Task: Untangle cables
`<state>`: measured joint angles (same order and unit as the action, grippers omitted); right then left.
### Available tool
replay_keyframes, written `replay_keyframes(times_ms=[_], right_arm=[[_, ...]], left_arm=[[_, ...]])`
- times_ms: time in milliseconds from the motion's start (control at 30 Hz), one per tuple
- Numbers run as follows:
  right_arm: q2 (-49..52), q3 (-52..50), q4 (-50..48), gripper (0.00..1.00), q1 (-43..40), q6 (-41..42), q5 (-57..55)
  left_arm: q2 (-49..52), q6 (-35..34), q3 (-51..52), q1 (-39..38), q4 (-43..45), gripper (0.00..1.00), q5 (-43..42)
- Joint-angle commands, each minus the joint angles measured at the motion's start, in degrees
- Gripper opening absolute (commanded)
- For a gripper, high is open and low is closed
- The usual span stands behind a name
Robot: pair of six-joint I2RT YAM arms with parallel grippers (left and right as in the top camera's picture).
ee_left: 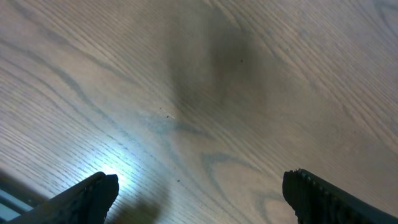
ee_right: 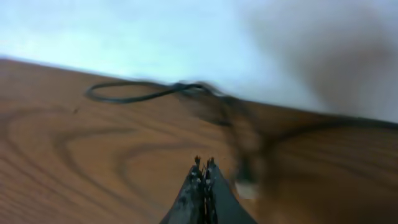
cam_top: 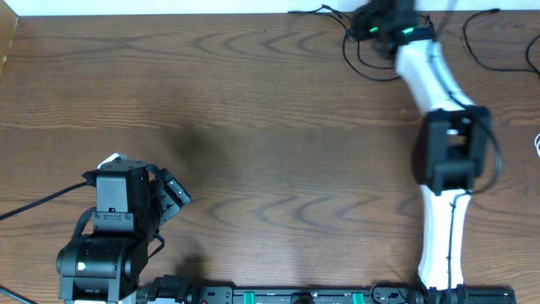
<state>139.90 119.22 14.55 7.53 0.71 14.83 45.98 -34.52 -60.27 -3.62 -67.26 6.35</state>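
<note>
Thin black cables (cam_top: 364, 61) lie bunched at the table's far right edge, one strand (cam_top: 314, 10) trailing left. In the right wrist view a black cable loop (ee_right: 127, 94) lies on the wood ahead, and a blurred dark strand (ee_right: 249, 140) runs down beside the fingers. My right gripper (cam_top: 361, 25) (ee_right: 204, 164) is over that bunch with its fingertips pressed together. I see nothing held between them. My left gripper (cam_top: 175, 192) (ee_left: 199, 194) hovers wide open over bare wood at the near left, far from the cables.
Another thin black cable (cam_top: 483, 46) curls at the far right corner. A bit of white cord (cam_top: 537, 145) shows at the right edge. A pale wall (ee_right: 186, 37) borders the table's far edge (cam_top: 169, 17). The arm bases stand along the near edge.
</note>
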Motion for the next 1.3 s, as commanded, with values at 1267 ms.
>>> replay_keyframes(times_ms=[1267], right_arm=[[2.47,-0.39,1.01,0.01,-4.07,-1.44,-17.42]], left_arm=[[0.07,-0.09,0.20,0.17,-0.20,0.91,0.79]])
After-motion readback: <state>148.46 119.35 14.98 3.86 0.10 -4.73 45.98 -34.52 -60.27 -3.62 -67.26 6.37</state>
